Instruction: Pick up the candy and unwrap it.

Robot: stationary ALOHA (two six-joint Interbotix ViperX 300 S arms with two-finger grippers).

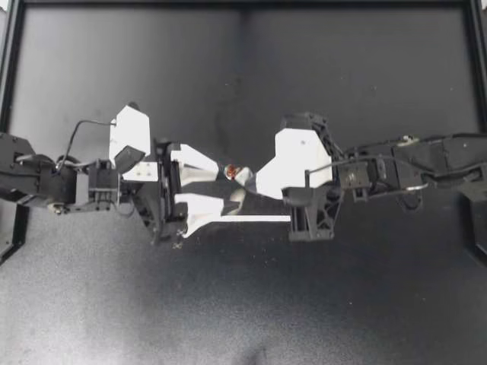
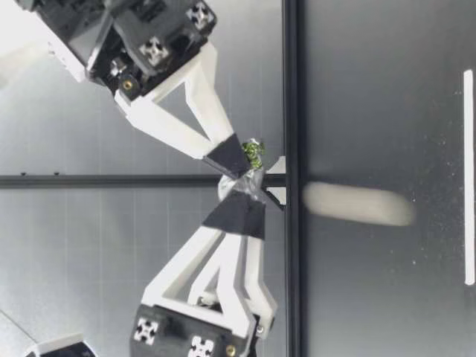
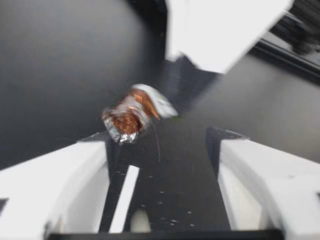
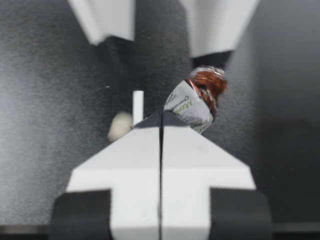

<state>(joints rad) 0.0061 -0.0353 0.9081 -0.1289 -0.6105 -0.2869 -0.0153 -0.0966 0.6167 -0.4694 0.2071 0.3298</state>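
Candy wrapper pinched above a black table, where my two grippers meet.

From the top, the table [image 1: 243, 68] is matt black inside a dark frame, with a thin white strip [image 1: 251, 219] lying under the arms. My left gripper [image 1: 227, 185] reaches in with its fingers spread, my right gripper [image 1: 245, 177] meets it tip to tip, and the wrapper [image 1: 232, 172] sits where they meet. In the low view a grey wall stands behind, and both grippers slope together above the table with the wrapper [image 2: 253, 156] at their tips. The left wrist view shows the left fingers [image 3: 60, 185] apart and the wrapper [image 3: 132, 115] just ahead of one tip. The right wrist view shows the right fingers [image 4: 125, 165] pressed together, pinching the wrapper's end, with the rest [image 4: 192, 102] jutting beyond their tip.
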